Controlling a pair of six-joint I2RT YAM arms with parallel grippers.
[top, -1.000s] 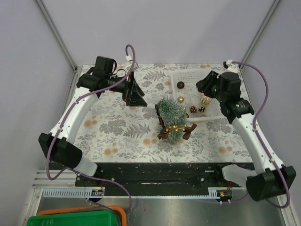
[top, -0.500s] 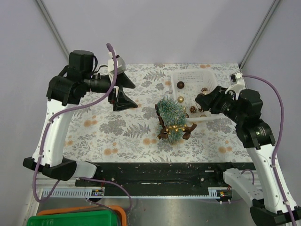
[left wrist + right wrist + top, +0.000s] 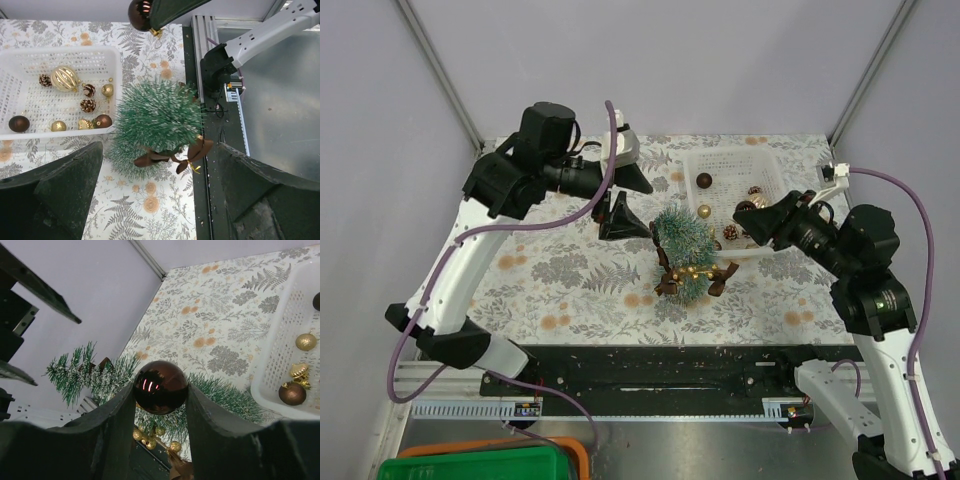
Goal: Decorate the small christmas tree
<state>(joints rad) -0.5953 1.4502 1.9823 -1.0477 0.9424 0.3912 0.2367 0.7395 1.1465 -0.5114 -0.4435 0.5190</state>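
Note:
The small christmas tree (image 3: pixel 682 240) stands at the middle of the table, with a brown ribbon (image 3: pixel 718 277) and gold beads (image 3: pixel 692 270) low on it. My right gripper (image 3: pixel 748 213) is shut on a dark brown ball (image 3: pixel 161 386), held in the air just right of the tree, over the middle of the white basket in the top view. My left gripper (image 3: pixel 630 200) is open and empty, just left of the tree. In the left wrist view the tree (image 3: pixel 155 117) sits between and beyond my wide-open fingers (image 3: pixel 60 190), and the ball (image 3: pixel 140 12) shows at the top.
The basket (image 3: pixel 114 70) holds several ornaments: gold balls, brown balls and pinecones. It touches the tree's right side. The leaf-print tablecloth (image 3: pixel 570 280) covers the table. A black rail (image 3: pixel 660 365) runs along the near edge.
My left gripper swung out left, then came back right to the tree's side. My right arm changed pose, and its gripper shifted toward the table's near edge with the brown ball.

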